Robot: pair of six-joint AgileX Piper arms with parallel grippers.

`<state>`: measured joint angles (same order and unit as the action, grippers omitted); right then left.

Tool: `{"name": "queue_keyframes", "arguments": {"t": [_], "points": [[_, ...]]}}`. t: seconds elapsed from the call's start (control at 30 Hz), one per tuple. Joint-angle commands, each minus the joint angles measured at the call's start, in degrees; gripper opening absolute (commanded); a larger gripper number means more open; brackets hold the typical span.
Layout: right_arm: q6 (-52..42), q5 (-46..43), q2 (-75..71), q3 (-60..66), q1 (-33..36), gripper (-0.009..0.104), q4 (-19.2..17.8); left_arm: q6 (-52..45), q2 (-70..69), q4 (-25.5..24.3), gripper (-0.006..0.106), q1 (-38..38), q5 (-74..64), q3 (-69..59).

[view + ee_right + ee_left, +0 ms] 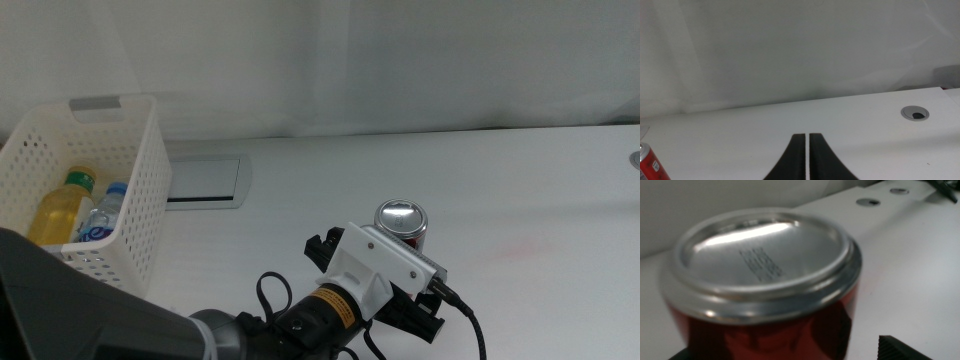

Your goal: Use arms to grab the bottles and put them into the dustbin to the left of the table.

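the left tool [400, 262], spread wide, flanks the upright red can [402, 222] at the tabletop's [520, 180] six o'clock. closing off-centre could tip it. both bottles lie in the dustbin [140, 190] at nine o'clock. the right tool [807, 155] waits, pressed together.

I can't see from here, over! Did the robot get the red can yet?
Left gripper at red can, fingers either side, grasp unclear. Right gripper shut, waiting. Two bottles in dustbin. Nothing blocking.
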<state>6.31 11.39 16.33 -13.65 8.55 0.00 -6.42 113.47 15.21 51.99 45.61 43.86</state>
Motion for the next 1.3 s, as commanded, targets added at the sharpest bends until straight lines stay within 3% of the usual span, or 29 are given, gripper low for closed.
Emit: {"name": "queue_keyframes", "arguments": {"t": [0.0, 0.13, 0.23, 0.33, 0.43, 0.47, 0.63, 0.83, 1.03, 1.27], "points": [[-0.3, -0.6, -0.1, 0.3, -0.5, -0.003, -0.6, 0.4, 1.2, 0.7, 0.089, 0.5, -1.7, 1.2], [-0.3, -0.6, -0.1, 0.3, -0.5, -0.003, -0.8, 0.4, 1.9, 1.2, 0.086, 0.5, -3.3, 2.6], [-0.7, -0.1, -0.1, 0.3, -0.5, -0.003, -1.5, 0.4, 1.9, 1.8, 0.076, 0.5, -3.8, 3.2], [-0.7, 0.4, -0.1, 0.3, -0.5, -0.003, -1.9, 0.4, 1.9, 1.9, 0.052, 0.5, -4.7, 3.5], [-0.7, 0.4, -0.1, 0.3, -0.5, -0.003, -1.9, 0.4, 1.9, 2.2, 0.019, 0.5, -5.3, 3.5], [-0.7, 0.4, -0.1, 0.3, -0.5, -0.003, -1.9, 0.4, 1.2, 2.2, -0.003, 0.5, -6.0, 3.5], [-0.7, 0.4, -0.1, 0.3, -0.5, -0.003, -1.9, -3.1, -3.9, 2.4, -0.003, 0.5, -8.7, 3.5], [-0.7, 0.4, -0.1, 0.3, -0.5, -0.003, -1.9, -15.2, -13.3, 11.8, -0.003, -3.0, -15.5, 4.2], [-0.7, 0.2, -0.1, 0.3, -0.5, -0.003, -1.9, -26.2, -22.9, 17.2, -0.003, -12.6, -33.7, 10.4], [-0.7, 0.2, -0.1, 0.3, -0.5, -0.003, -1.9, -26.1, -32.6, 16.5, -0.003, -28.9, -55.6, 20.2]]}}
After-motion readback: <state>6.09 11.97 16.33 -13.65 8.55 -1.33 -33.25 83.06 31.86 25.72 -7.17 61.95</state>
